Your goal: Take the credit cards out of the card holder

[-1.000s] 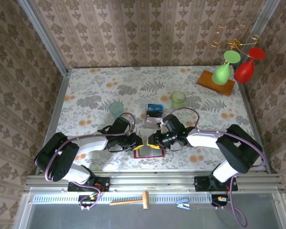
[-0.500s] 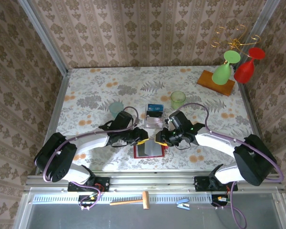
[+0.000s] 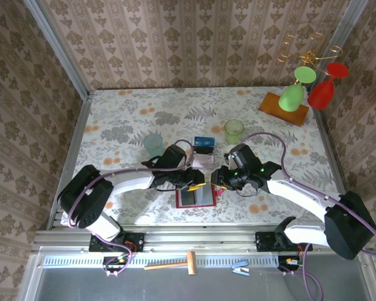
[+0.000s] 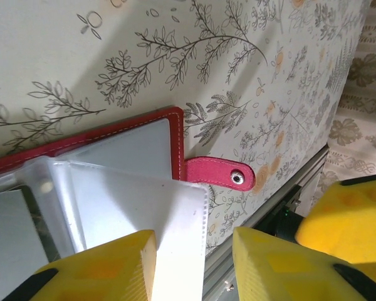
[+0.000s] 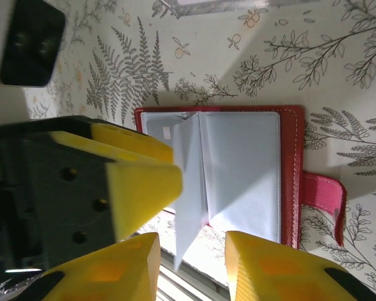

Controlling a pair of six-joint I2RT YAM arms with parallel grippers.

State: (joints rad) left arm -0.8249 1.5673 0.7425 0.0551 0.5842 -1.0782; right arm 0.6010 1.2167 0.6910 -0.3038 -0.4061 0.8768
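Top external view: the open red card holder [image 3: 196, 197], at the middle of the table's [image 3: 131, 113] near edge, is being leafed through by the left gripper [image 4: 194, 251] and right gripper [image 5: 191, 251], both spread about its clear sleeves [image 4: 144, 194], where any remaining card likely needs pinching next.

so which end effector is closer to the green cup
right. the right end effector hangs just on the near side of the green cup; the left end effector is further left, over the card holder.
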